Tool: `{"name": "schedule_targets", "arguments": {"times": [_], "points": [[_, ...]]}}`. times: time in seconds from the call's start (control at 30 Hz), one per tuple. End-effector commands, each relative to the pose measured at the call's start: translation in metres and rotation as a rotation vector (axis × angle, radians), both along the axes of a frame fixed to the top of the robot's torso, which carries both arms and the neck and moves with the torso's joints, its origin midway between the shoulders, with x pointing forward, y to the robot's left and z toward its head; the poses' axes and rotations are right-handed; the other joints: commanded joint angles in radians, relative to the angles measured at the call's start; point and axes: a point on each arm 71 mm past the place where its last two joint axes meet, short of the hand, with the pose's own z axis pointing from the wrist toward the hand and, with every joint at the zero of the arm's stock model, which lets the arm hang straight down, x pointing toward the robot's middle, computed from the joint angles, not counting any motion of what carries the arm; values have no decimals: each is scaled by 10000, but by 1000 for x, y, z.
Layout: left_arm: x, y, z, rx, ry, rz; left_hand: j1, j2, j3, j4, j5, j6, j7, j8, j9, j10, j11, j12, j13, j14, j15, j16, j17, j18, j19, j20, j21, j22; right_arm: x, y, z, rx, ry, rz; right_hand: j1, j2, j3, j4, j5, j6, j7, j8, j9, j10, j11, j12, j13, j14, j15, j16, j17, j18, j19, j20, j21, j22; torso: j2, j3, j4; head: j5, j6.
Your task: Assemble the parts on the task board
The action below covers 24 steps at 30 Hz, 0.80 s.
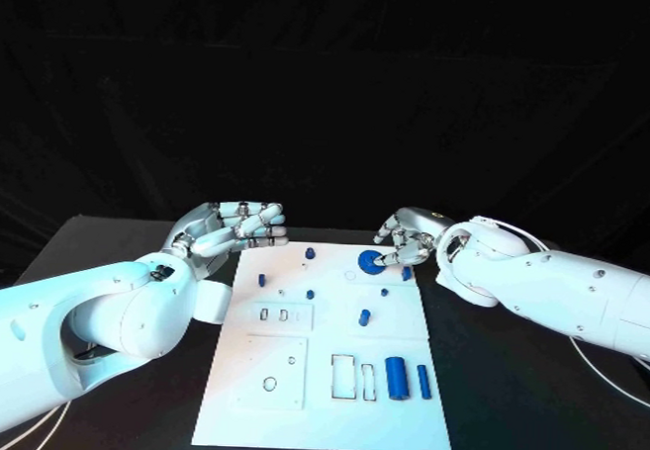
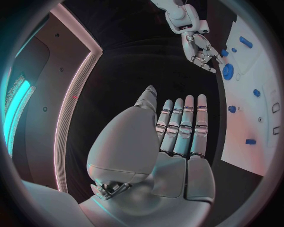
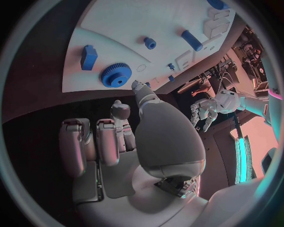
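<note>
Near edge of board: the white rectangular task board [image 1: 324, 403] lies in the middle of the black table [image 1: 519, 390]; a thick blue cylinder [image 1: 396, 377] and a thinner blue rod [image 1: 423, 381] lie close to me beside the cut-out slots.
Mid board: a small blue peg [image 1: 363, 317] stands well apart from either hand.
My left hand: my left hand [image 1: 237, 231] hovers at the board's far left corner, fingers straight and side by side, holding nothing.
My right hand: my right hand [image 1: 409, 242] sits at the far right corner, fingers curled, just beside the blue toothed gear [image 1: 369, 259]; I cannot tell whether it touches it.
Risk: I judge that curled fingers could nudge the gear off its seat, or knock the blue block [image 3: 89, 57] beside it.
View difference: my right wrist view shows the gear's teeth and centre hole [image 3: 115, 74]; the head view gives just a blue disc. My left wrist view shows my flat palm [image 2: 177, 137].
</note>
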Motion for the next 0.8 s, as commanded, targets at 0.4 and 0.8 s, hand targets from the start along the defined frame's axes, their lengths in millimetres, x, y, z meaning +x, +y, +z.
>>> {"name": "schedule_targets", "arguments": {"times": [0.4, 0.8], "points": [[-2, -4, 2, -115, -40, -258, 58, -6, -60, -6, -50, 9, 63, -24, -10, -21, 25, -54, -16, -57, 5, -21, 9, 95, -37, 21, 53, -6, 10, 5, -14, -321, 676, -65, 160, 36, -109, 41, -30, -103, 15, 72, 22, 154, 22, 417, 411, 723, 110, 116, 1066, -128, 448, 86, 86, 1851, 4, 10, -15, 28, -100], [-1, -4, 2, -112, -28, -263, 59, -7, -66, -10, -50, 5, 61, -32, -10, -24, 27, -66, -15, -62, 9, -35, 11, 95, -45, 22, 52, -8, 12, 6, -22, -452, 865, -88, 195, 72, -118, 65, -9, -107, 19, 94, 31, 149, 27, 500, 489, 727, 116, 132, 1098, -121, 429, 93, 68, 1829, -5, 26, -9, 35, -138]]}}
